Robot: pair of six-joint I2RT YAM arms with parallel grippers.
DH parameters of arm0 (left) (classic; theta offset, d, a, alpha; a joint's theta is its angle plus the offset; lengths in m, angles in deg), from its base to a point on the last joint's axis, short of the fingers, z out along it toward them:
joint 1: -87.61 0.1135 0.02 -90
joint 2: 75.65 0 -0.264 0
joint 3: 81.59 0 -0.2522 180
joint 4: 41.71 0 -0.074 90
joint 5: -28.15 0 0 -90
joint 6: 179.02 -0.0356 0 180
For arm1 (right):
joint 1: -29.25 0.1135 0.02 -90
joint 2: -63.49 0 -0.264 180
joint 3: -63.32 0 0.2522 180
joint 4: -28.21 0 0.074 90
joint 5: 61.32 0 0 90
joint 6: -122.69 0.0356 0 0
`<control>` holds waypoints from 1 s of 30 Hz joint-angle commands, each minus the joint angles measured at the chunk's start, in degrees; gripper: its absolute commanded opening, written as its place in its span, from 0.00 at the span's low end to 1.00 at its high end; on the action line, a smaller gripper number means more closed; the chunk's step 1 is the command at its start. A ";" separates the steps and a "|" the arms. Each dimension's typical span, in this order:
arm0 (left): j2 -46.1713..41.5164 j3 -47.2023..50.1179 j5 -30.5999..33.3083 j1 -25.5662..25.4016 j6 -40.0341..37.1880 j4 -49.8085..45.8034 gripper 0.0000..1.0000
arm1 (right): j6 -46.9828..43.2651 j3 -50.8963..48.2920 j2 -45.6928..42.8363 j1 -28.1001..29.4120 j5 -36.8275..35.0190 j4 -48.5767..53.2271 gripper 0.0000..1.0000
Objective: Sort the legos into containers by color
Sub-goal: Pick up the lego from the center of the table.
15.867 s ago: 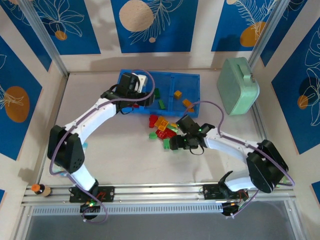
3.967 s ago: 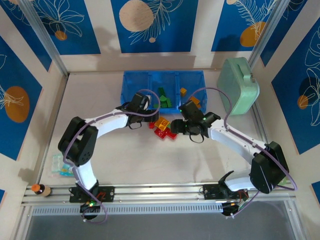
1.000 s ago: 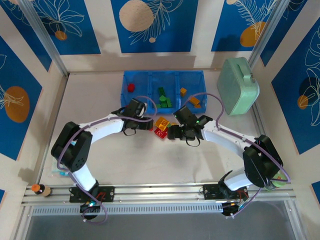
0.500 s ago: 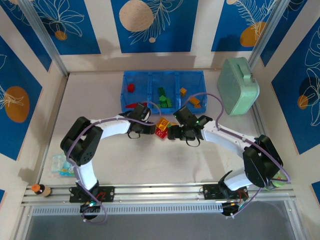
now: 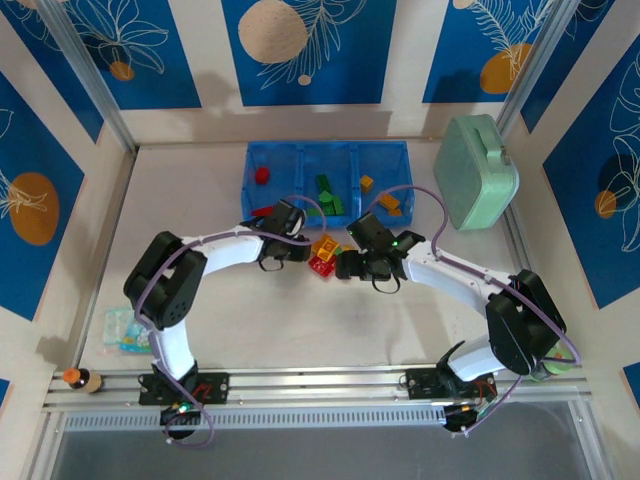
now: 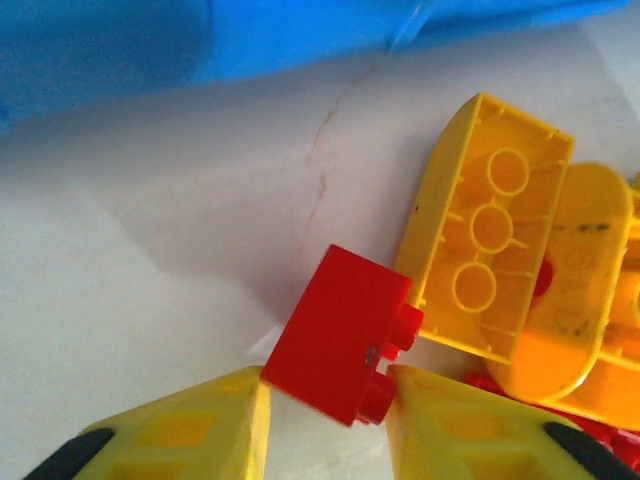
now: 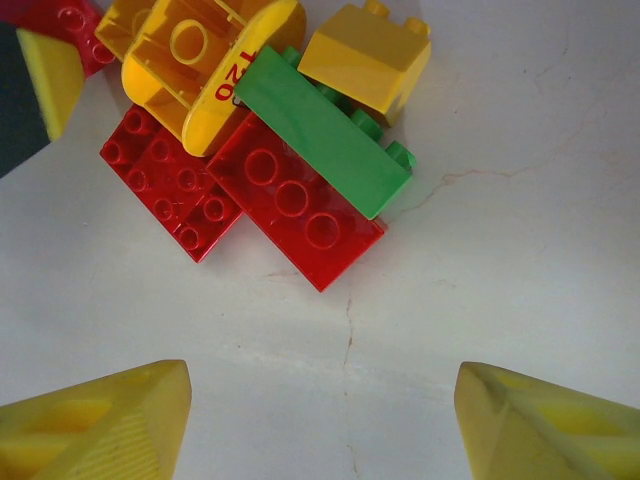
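If the left pincer (image 6: 325,392) bites crooked: the small red brick (image 6: 340,335) lies skewed between its yellow fingertips (image 6: 200,420), one tip at a corner and the other against the side studs. I judge it could twist or squirt out into the heap.
State of the left pincer: tips on either side of that brick, touching or nearly. I cannot tell whether it is a true grip.
State of the right pincer (image 7: 320,410): spread wide and empty, hovering over the same heap just beside the left one. I would worry about the two arms knocking together there.
Wrong-bin risk: the yellow brick (image 6: 490,225) sits hard against the red one, so a careless lift could drag it along.
Where the bricks are: a loose heap on the surface (image 7: 500,260) just in front of the blue tray (image 5: 300,148). Its left bin holds red, the middle green, the right orange-yellow.
Materials: hard glossy plastic bricks, slick to pinch, I expect. The surface is pale and matt with fine veins.
Shapes: flat studded red plates (image 7: 295,200), a long green brick (image 7: 320,145) lying across one, and a rounded yellow piece (image 7: 210,60) turned hollow side up.
Tray: translucent blue, low walls, three bins side by side.
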 commanded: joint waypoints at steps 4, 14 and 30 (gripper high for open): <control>2.01 -3.41 2.17 -0.35 -2.60 -2.88 0.46 | 0.74 -1.65 -2.87 -0.97 0.07 0.05 0.71; 5.30 -7.44 2.64 -0.34 -4.19 -4.75 0.48 | 0.87 -2.57 -3.39 -1.67 0.54 -0.40 0.71; 8.10 -11.01 3.92 -0.21 -4.91 -5.87 0.45 | 0.83 -2.89 -3.37 -2.20 0.70 -0.64 0.71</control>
